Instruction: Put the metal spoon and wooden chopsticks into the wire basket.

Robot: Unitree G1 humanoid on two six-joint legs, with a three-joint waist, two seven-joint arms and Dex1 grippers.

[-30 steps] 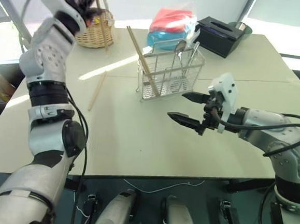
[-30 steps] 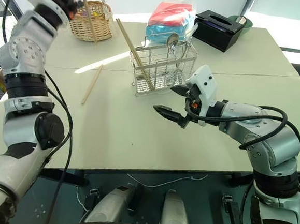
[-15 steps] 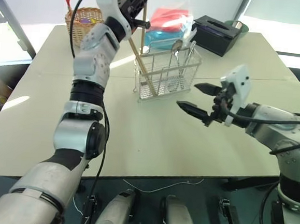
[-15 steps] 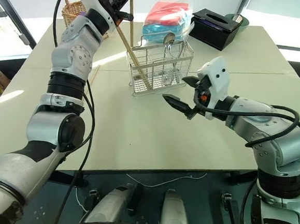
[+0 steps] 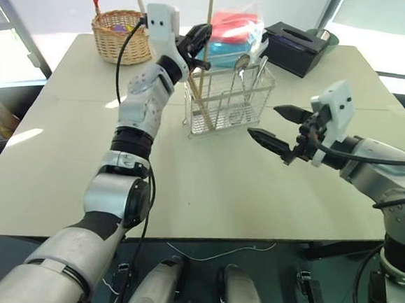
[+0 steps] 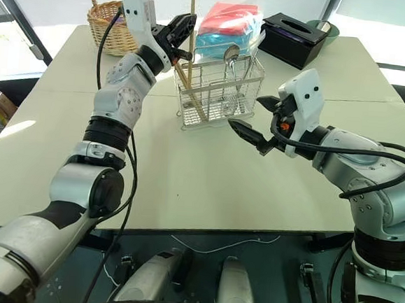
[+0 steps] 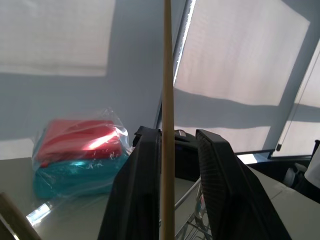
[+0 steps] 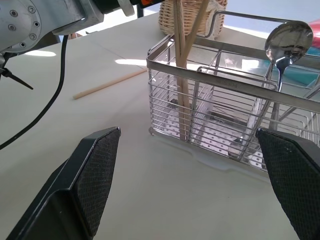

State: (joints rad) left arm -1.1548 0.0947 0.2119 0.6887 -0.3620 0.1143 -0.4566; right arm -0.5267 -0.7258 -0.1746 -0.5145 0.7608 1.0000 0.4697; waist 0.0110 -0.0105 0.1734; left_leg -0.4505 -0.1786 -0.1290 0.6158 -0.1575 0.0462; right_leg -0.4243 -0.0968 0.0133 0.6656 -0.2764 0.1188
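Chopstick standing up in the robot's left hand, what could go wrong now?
The chopstick stands tall in the nearly closed left hand. Once let go, it might tip over the rim of the wire basket. Pulling away, the hand could also bump the stick or the basket.

Pale tan chopstick point(image 7: 168, 100) between my black, cross-hatched left fingers point(image 7: 135, 200). Second tan stick point(image 8: 107, 83) on the cream table point(image 5: 207, 187). Silver wire basket point(image 5: 229, 101), shiny silver spoon point(image 8: 286, 42). Wicker basket point(image 5: 117, 36) straw-yellow. Clear bag point(image 5: 229, 34), red over teal. Black box point(image 5: 295, 48). My right gripper point(image 5: 280, 127): black fingers, white housing.
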